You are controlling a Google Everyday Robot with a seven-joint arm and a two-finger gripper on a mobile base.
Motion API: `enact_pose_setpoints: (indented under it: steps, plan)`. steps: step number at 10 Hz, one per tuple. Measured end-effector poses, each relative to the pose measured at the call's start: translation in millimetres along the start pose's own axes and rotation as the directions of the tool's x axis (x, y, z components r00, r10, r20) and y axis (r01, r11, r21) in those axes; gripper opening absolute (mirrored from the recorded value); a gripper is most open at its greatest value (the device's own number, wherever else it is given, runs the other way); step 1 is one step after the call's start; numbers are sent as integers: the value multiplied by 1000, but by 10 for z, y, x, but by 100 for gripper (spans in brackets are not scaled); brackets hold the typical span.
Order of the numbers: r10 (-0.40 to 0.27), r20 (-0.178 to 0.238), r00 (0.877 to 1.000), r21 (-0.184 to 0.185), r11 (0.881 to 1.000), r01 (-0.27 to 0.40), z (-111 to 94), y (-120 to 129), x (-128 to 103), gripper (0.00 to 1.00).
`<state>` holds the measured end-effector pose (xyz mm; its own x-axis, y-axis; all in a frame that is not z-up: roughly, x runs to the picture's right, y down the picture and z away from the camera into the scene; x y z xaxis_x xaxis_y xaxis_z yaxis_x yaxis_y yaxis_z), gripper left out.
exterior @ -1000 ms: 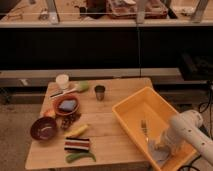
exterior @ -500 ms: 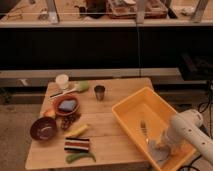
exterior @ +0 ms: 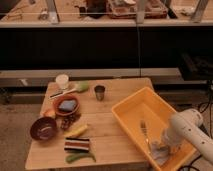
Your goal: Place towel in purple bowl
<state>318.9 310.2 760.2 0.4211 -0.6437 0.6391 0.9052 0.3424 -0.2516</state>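
Status, single cam view. My hand [exterior: 165, 141] sits at the end of my white arm [exterior: 186, 131], lower right of the scene, reaching down inside the yellow bin [exterior: 131, 100] at its near end. Hand state: cannot tell, open vs. closed is not visible from this angle. The towel [exterior: 159, 152], a small grey-blue cloth, lies crumpled on the bin floor in the near corner, directly below my hand; contact between hand and towel cannot be confirmed. A fork [exterior: 143, 128] lies flat in the bin, just left of my hand and apart from the towel. The bin rests on the right half of the wooden desk [exterior: 112, 132], turned at an angle to the desk edges. The purple bowl [exterior: 43, 128] stands upright at the left edge of the desk, well apart from bin and towel. Ref. items, left half of the desk: orange bowl [exterior: 58, 111] w/ a blue square pad [exterior: 67, 105] in it, behind and right of the purple bowl; white cup [exterior: 62, 81] and a green-headed spatula [exterior: 82, 86] at the far edge; metal cup [exterior: 100, 92] near the desk centre; a yellow item [exterior: 76, 131], a dark striped block [exterior: 77, 145] and a green item [exterior: 80, 157] toward the near edge.
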Motion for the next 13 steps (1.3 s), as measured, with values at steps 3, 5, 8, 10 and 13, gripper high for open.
enact_pose_setpoints:
  steps: [3,5,8,10,13]
  plan:
    - [-2,2,1000,16,1000,2,71,-50,1,26]
    - [-3,5,1000,16,1000,3,30,-48,-9,26]
    - [-2,-1,1000,28,1000,2,67,-79,-4,22]
    - [-1,-3,1000,28,1000,1,41,-80,-2,5]
    - [-1,-4,1000,28,1000,1,10,-93,0,0]
